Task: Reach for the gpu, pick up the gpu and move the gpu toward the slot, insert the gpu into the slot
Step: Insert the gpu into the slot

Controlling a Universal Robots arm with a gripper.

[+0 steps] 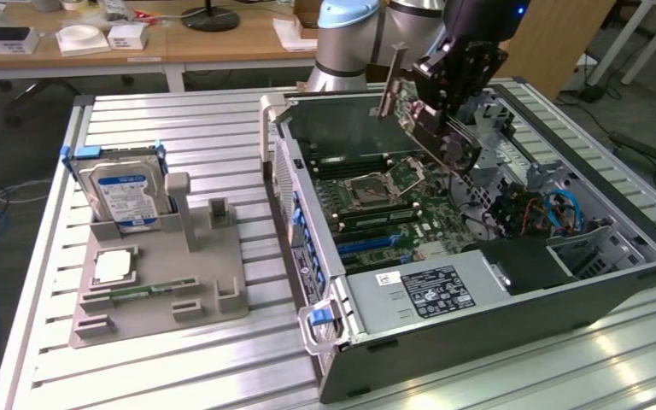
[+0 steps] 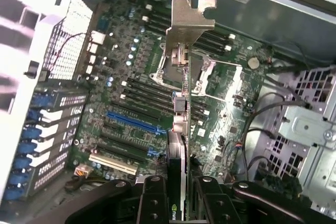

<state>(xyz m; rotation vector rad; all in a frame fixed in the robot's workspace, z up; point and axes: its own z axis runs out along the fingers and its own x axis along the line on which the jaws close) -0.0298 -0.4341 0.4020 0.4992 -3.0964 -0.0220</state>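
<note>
Above the motherboard (image 2: 126, 61), fingers (image 2: 159, 195) partly closed, gripping the gpu (image 2: 189, 24) at the end opposite its bracket.

gpu (image 2: 181, 114): dull silver sheet-metal bracket, dark matt board. claw (image 2: 176, 187): black, matt, looks like plastic. worktop (image 1: 146, 376): ribbed bare aluminium, semi-gloss, glare near right. computer case (image 1: 511, 342): matt grey painted sheet metal, bare steel inside. motherboard (image 2: 126, 77): green PCB, slight sheen. hard drive (image 1: 123, 192), left: shiny metal, glossy label. holder (image 1: 208, 273) under it: matt grey plastic.
</note>
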